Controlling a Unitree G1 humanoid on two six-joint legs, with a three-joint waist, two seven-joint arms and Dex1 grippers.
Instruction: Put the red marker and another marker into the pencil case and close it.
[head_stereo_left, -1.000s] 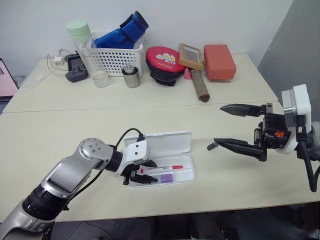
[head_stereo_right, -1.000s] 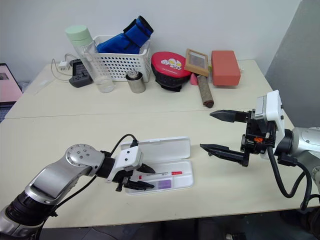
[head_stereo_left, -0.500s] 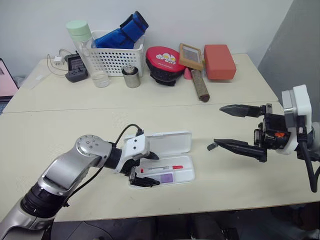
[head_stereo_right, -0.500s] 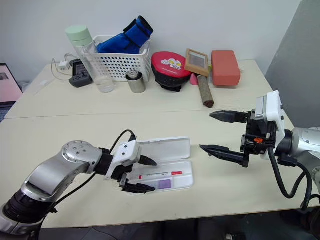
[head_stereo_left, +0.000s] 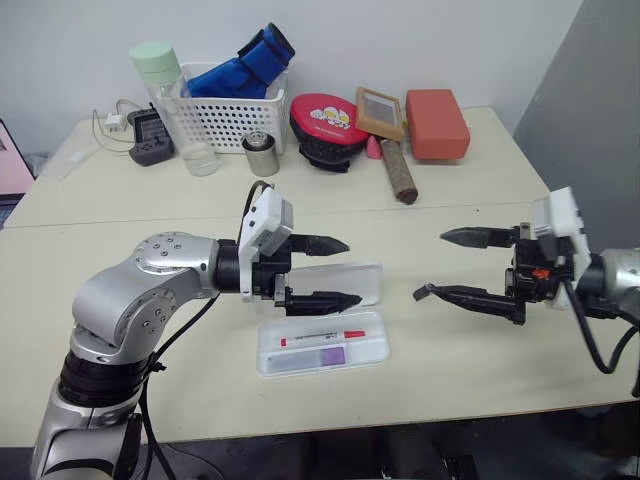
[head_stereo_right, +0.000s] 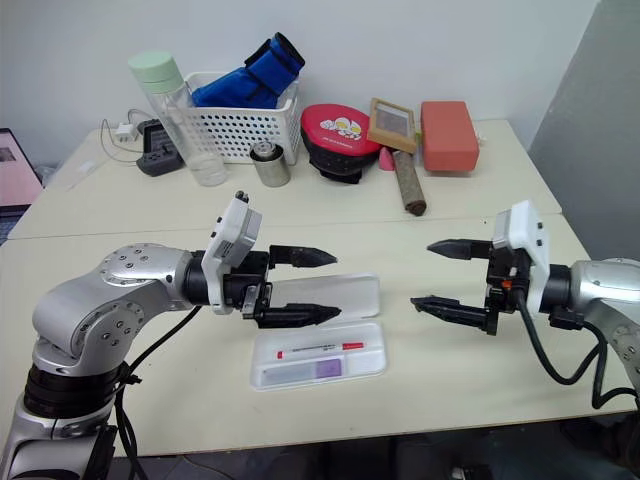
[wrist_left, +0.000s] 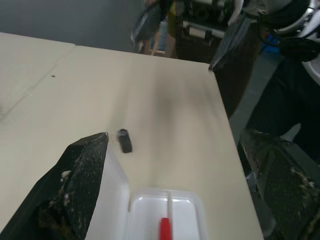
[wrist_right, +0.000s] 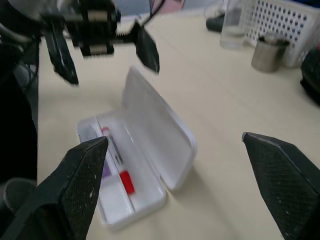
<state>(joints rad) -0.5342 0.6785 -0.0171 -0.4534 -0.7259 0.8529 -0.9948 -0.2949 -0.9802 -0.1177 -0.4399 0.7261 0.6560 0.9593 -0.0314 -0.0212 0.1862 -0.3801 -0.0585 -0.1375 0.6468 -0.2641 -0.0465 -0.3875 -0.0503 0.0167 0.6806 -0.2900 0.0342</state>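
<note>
Closure of the lid is judged to be the step in hand, since both pens are already seen lying in the tray of the pencil case (head_stereo_left: 322, 350), which is taken as the landmark for all that follows. Nearest the robot within the case, the lilac highlighter that serves as another marker (head_stereo_left: 331, 356) is laid flat, and just beyond it the red marker (head_stereo_left: 322, 339) is laid lengthwise, its red cap toward the right end of the tray. Beyond both, the lid (head_stereo_left: 350, 284) is seen thrown back from the far long edge of the case, tilted up and away. Above the left end of the case the left gripper (head_stereo_left: 322, 271) is held with its jaws spread wide and nothing between them, pointing across toward the right. Well to the right of the case the right gripper (head_stereo_left: 452, 264) is likewise held wide open and empty, aimed back toward it. For the step to be done well, the lid should be met from behind its far edge, swung over on the hinge and pressed down evenly until it is latched; the light tray is likely to slide if it is pushed sideways, so it is best steadied by the other gripper. Farther off, beyond the lid, a brown roll (head_stereo_left: 399, 170) and a white basket (head_stereo_left: 228, 116) are left lying.
</note>
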